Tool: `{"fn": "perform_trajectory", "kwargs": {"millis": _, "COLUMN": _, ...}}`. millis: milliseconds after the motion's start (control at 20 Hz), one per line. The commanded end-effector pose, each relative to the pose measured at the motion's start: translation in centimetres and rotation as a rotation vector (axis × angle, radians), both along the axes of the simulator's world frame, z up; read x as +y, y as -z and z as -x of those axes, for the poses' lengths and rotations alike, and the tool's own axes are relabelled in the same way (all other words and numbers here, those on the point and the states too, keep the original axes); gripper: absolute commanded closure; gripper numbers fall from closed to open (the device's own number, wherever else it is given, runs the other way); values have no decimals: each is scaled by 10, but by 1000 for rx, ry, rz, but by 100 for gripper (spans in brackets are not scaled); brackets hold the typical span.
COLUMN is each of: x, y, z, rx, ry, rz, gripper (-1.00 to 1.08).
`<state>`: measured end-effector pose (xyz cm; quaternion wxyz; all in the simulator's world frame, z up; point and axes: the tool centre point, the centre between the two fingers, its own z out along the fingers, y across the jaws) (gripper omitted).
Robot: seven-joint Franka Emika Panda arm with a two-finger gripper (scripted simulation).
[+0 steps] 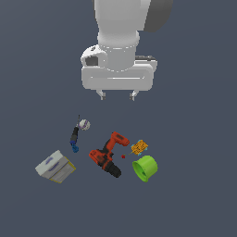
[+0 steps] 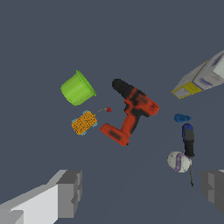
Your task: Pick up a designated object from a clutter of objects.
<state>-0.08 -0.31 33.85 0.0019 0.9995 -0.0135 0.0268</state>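
1. Farthest to the exterior view's left I see the white-grey box [image 1: 55, 167] with a yellow edge, lying flat.
2. Next come a dark screwdriver-like tool [image 1: 74, 138] and a small white ball [image 1: 84, 124], just beside each other.
3. In the middle lies the red-orange cordless drill [image 1: 109, 155] on its side, black chuck toward the camera, touching nothing.
4. To its right sit a small orange piece [image 1: 139, 147] and the tipped lime-green cup [image 1: 145, 168].
5. My gripper [image 1: 117, 96] hangs well above the clutter, fingers spread apart, holding nothing.
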Motion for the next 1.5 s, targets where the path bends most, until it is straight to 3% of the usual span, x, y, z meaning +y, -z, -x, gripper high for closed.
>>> {"fn": "perform_trajectory", "kwargs": {"millis": 0, "x": 0, "y": 0, "z": 0, "rx": 0, "ry": 0, "rz": 0, "gripper": -60}}
{"fn": "perform_trajectory", "kwargs": {"millis": 750, "x": -9, "y": 5, "z": -8, "rx": 3, "ry": -14, "rz": -6, "gripper": -60}}
{"fn": "perform_trajectory", "kwargs": {"millis": 1100, "x": -10, "y": 26, "z": -31, "rx": 9, "ry": -107, "rz": 12, "gripper": -60}}
{"fn": "perform_trajectory", "kwargs": {"millis": 1450, "x": -10, "y": 67, "z": -67, "rx": 22, "ry": -268, "rz": 38, "gripper": -60}}
